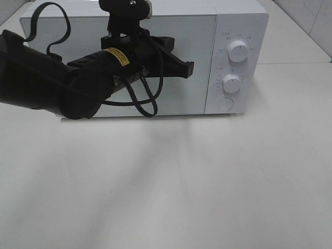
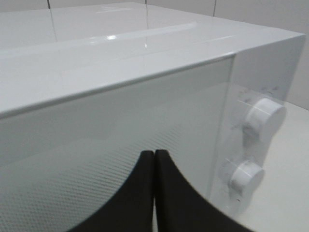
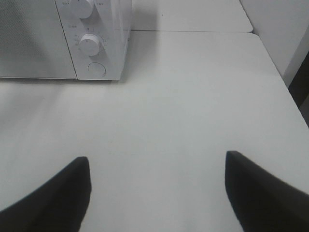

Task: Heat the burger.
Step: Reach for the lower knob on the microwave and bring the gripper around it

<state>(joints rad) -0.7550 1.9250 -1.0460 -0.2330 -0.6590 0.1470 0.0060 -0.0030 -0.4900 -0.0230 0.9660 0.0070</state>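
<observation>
The burger is out of view in all three views. The white microwave (image 1: 236, 21) stands at the back of the table with its door (image 1: 197, 93) closed. My left gripper (image 1: 190, 68) hangs in front of the door's right part, near the control panel, and it is shut with nothing between its fingers. The left wrist view shows its black fingers pressed together (image 2: 154, 152) close to the door glass (image 2: 145, 111). My right gripper (image 3: 157, 156) is open and empty above the bare table, to the right front of the microwave (image 3: 113, 29).
The control panel carries an upper knob (image 1: 238, 51), a lower knob (image 1: 231, 83) and a round button (image 1: 225, 104). Black cables loop under the left arm (image 1: 142, 101). The white table (image 1: 207, 181) stretches in front; its right edge (image 3: 282, 87) shows in the right wrist view.
</observation>
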